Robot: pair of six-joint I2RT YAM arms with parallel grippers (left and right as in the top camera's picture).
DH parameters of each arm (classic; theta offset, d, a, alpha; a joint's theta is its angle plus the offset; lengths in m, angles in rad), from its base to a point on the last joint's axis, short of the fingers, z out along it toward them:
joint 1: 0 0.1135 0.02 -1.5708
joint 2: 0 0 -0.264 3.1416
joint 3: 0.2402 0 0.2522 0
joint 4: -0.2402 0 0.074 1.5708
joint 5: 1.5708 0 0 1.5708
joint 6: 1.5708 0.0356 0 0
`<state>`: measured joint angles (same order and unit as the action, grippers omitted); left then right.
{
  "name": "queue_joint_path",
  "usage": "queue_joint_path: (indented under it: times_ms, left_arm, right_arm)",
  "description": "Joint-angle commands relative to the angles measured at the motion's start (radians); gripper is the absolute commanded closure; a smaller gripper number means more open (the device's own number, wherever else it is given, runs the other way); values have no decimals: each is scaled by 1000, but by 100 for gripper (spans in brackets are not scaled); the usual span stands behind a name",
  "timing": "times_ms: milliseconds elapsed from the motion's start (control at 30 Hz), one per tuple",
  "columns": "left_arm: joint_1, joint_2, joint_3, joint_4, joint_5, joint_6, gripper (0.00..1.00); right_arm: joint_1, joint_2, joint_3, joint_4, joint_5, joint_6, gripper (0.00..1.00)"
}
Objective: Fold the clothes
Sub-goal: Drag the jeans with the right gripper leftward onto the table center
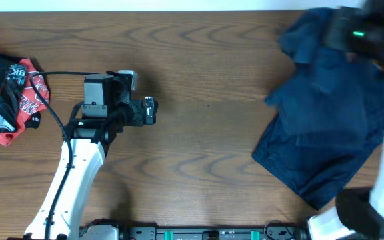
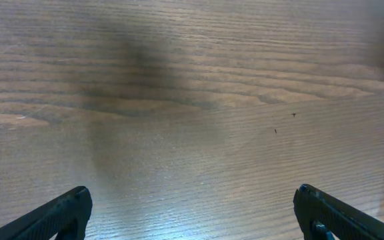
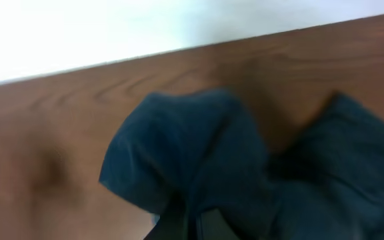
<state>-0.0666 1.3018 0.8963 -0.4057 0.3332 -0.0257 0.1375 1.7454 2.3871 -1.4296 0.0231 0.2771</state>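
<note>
The wooden table (image 1: 205, 87) is showing smooth, faintly glossy grain, the navy clothes (image 1: 325, 133) are looking like soft, matt, wrinkled cloth, and the left arm's white shell (image 1: 79, 167) is gleaming like smooth plastic.

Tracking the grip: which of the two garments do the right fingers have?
The plain navy-blue garment on the right side, pinched at its far corner by the right fingers. The red-and-black printed garment lies apart at the left edge.
</note>
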Motion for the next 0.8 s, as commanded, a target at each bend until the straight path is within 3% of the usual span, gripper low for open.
queue_joint_path:
  times_ms: [0,200,500,767]
  left_arm:
    - [3,6,9,4,-13,-2,2]
    - [4,6,9,3,-13,-2,2]
    - [4,6,9,4,-13,-2,2]
    - [3,6,9,3,-13,-2,2]
  right_arm:
    - [128,55,6,27,-12,-18,99]
    - [291,150,6,58,51,-20,99]
    - [392,232,6,68,-86,-51,99]
    - [493,364,6,84,-84,-54,99]
